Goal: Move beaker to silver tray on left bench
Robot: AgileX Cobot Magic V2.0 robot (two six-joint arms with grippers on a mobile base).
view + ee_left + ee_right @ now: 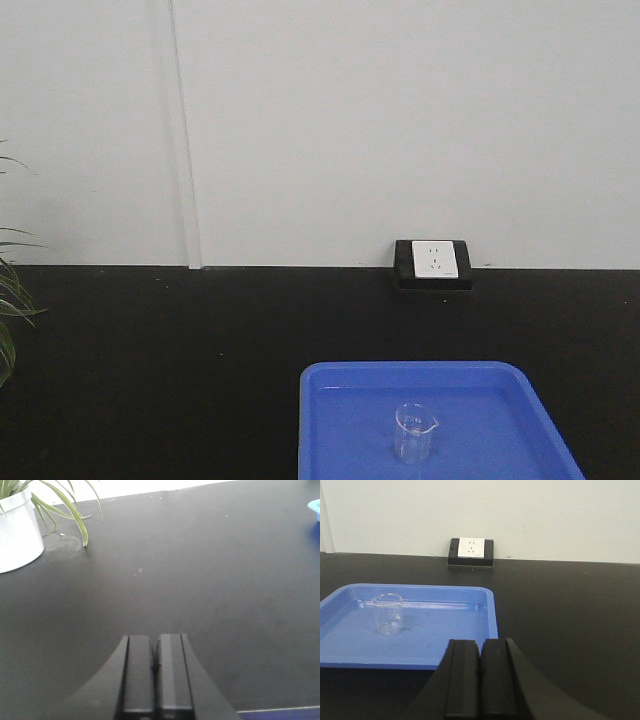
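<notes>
I judge nothing done yet: the beaker stands in the blue tray, eleven o'clock from my right gripper. That and the left gripper are pressed together, empty. The silver tray is unseen.

— How does the left end effector stand?
— Its two dark fingers are pressed together side by side, pointing forward, seen from the wrist behind them.
— And the right end effector?
— Much the same: both black fingers meet along a thin seam, jaws closed on each other, aimed straight ahead
</notes>
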